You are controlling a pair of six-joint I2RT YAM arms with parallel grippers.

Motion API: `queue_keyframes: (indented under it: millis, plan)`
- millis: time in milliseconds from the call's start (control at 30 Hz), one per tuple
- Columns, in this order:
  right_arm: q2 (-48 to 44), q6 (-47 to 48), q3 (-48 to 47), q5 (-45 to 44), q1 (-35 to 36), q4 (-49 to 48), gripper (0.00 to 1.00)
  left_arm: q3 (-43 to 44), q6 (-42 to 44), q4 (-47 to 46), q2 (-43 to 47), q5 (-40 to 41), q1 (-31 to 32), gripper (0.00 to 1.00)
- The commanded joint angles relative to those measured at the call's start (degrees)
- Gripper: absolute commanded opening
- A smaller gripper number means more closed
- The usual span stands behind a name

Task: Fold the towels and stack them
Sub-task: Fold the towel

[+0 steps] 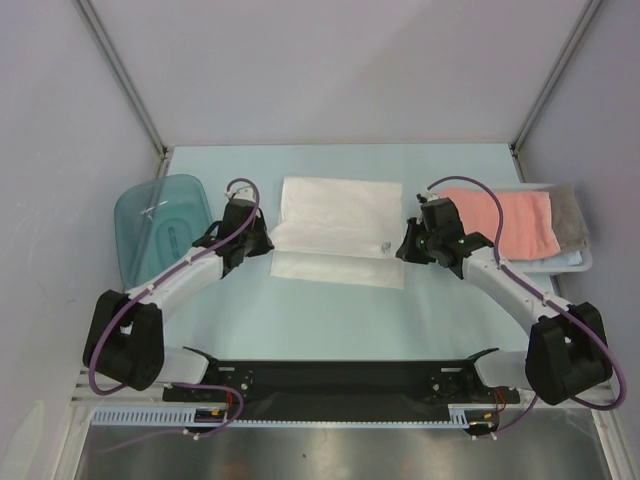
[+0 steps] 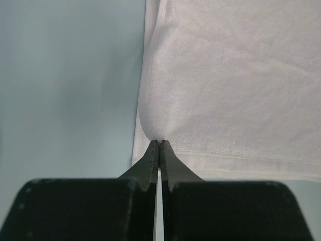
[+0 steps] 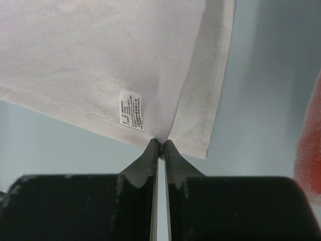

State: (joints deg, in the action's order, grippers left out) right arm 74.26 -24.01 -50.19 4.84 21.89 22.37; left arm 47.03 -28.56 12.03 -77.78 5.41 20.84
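**A:** What is being worked on, and where?

**B:** The white towel (image 1: pixel 340 215) lies mid-table. Each arm pinches it. The left gripper (image 2: pixel 159 143) is clamped on the cloth at its left edge. The right gripper (image 3: pixel 159 142) is clamped on its right edge, just beside the small label (image 3: pixel 131 109). I judge a fold is in hand.

**A:** How should it be done well?

**B:** Carry both sides together at equal height, so the raised layer lands square on the layer beneath. Match the edges before letting go. Avoid jerks, since thin cloth may slip from closed tips.

**A:** And the surroundings?

**B:** Plain pale walls (image 1: pixel 330 60) box in a smooth blue-green table (image 1: pixel 330 320), so the lower layer may slide. A translucent tub (image 1: pixel 160 225) lies at the left. At the right, the salmon-pink towel (image 1: pixel 510 222) rests on the grey towel (image 1: pixel 572 215), with a pale plastic bin (image 1: pixel 560 262) underneath.
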Motion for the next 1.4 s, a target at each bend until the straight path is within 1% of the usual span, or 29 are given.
queue_keyframes:
  millis: [0, 233, 667, 1033, 1367]
  plan:
    - [-2.19, -0.6, 1.32, -1.33, 0.35, -1.01, 0.0, -1.32, -0.8, -1.75, 2.28, 0.74, 0.34, 0.0]
    - [-1.93, -0.78, 3.61, -1.33, 0.79, -2.42, 0.0, -3.34, -1.15, -2.89, 2.19, 0.66, 0.25, 0.0]
    - [-0.17, -1.65, 8.79, -0.62, 2.02, -6.2, 0.0, -6.68, -1.77, -6.67, -1.41, -0.49, 0.43, 0.0]
    - [1.5, -2.01, 9.59, -0.62, 2.98, -7.78, 0.0, -7.03, -1.68, -7.2, -2.64, -0.58, 0.6, 0.0]
    - [1.5, -2.09, 10.64, -1.5, 3.77, -7.17, 0.0, -8.61, -1.77, -7.81, -2.55, -0.58, 1.04, 0.0]
